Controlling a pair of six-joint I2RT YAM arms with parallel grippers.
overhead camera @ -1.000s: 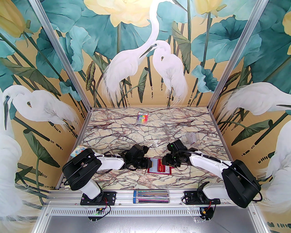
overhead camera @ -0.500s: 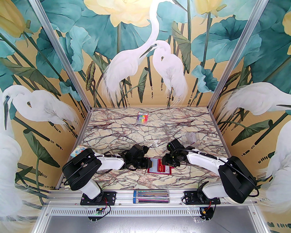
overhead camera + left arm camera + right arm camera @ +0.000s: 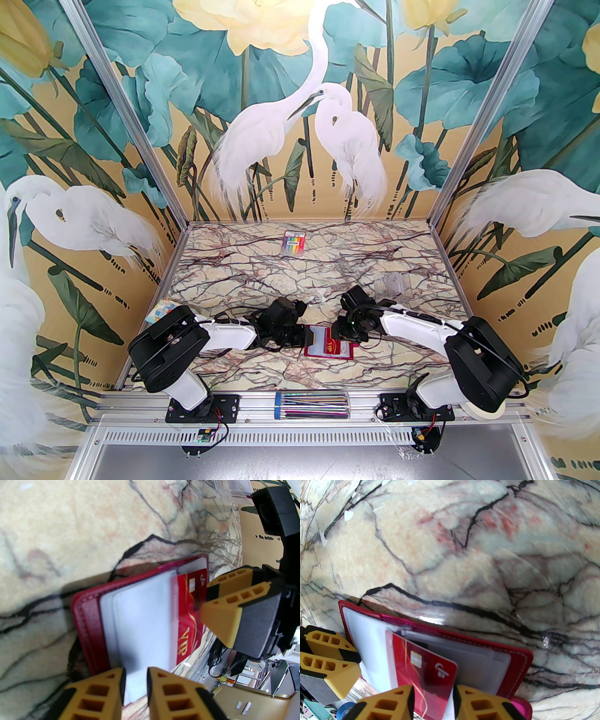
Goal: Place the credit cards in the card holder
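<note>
Pinching a clear sleeve of the open card holder point(image 3: 86, 620) with the left gripper point(image 3: 135, 679), low in the left wrist frame, at lower centre overhead. Clamping a red card point(image 3: 431, 667) in the right gripper point(image 3: 433, 699), bottom centre of the right wrist frame, partly tucked under a sleeve; judging insertion as begun, not finished. Failing to make out further cards behind the milky sleeves; losing the card's near end past the bottom edge.

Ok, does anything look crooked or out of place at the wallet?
The red card sits tilted against the edges of the card holder, only partly inside a clear sleeve. The right gripper pinches it; the left gripper pinches the sleeve.
</note>
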